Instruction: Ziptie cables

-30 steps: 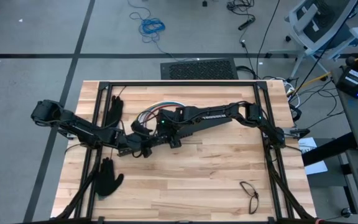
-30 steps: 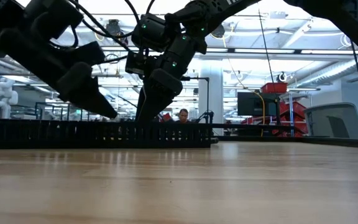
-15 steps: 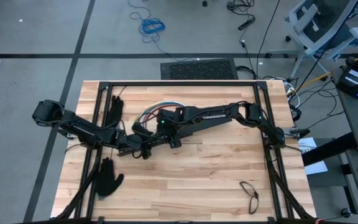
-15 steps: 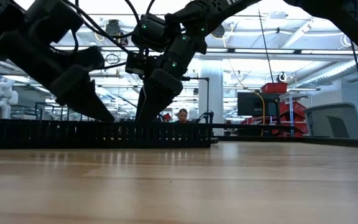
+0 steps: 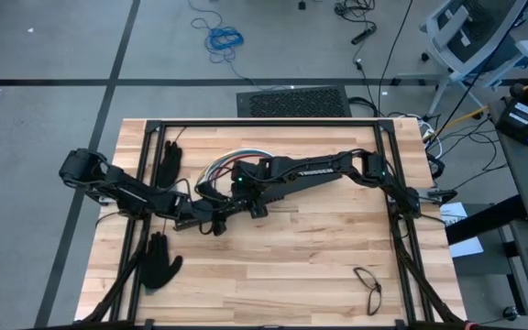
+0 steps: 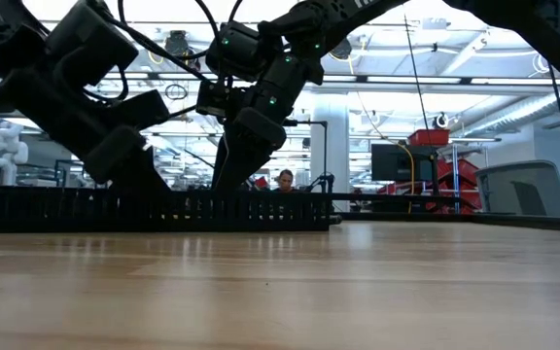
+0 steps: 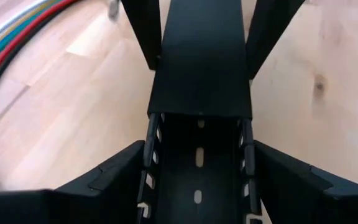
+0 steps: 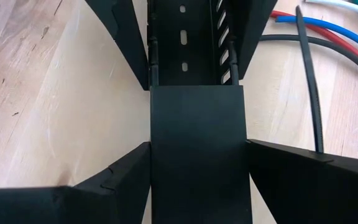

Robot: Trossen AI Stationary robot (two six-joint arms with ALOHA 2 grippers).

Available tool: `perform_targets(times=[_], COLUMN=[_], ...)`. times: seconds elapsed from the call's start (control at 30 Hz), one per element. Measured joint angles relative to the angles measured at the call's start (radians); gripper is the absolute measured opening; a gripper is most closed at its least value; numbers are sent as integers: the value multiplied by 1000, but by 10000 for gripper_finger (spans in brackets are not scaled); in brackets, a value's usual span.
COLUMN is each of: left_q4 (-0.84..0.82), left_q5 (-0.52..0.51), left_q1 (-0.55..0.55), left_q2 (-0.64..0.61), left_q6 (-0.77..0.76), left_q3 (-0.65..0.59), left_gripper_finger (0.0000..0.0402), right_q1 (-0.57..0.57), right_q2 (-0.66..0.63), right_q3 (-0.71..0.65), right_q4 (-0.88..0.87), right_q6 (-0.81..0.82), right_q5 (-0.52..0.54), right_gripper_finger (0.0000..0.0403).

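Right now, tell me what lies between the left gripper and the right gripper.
The black slotted bar: left gripper and right gripper face each other, the right clamped on it, the left astride it but not yet closed. Both wrist views show this; the cables lie beside it.

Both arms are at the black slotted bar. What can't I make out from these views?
- Cables: in the high view the arms cover most of the bundle, and both wrist views cut it off at the edge.
- Ziptie: in the right wrist view one end runs behind a finger. It is too thin to find in the high view.
- Left gripper and right gripper, astride the slotted bar: in the low view the bar hides their tips.
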Motion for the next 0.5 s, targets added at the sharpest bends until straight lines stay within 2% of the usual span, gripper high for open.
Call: perform_targets(times=[0.5], left_q4=[-6], left_q5=[-30], left_q1=[-1], left_q2=[2], left_q6=[-2], left_q3=[0], left_gripper_finger=[273], right_q1=[0], right_q2=[0], right_q3=[0], right_q4=[3], right_q6=[0], right_q5=[2], right_gripper_finger=[240])
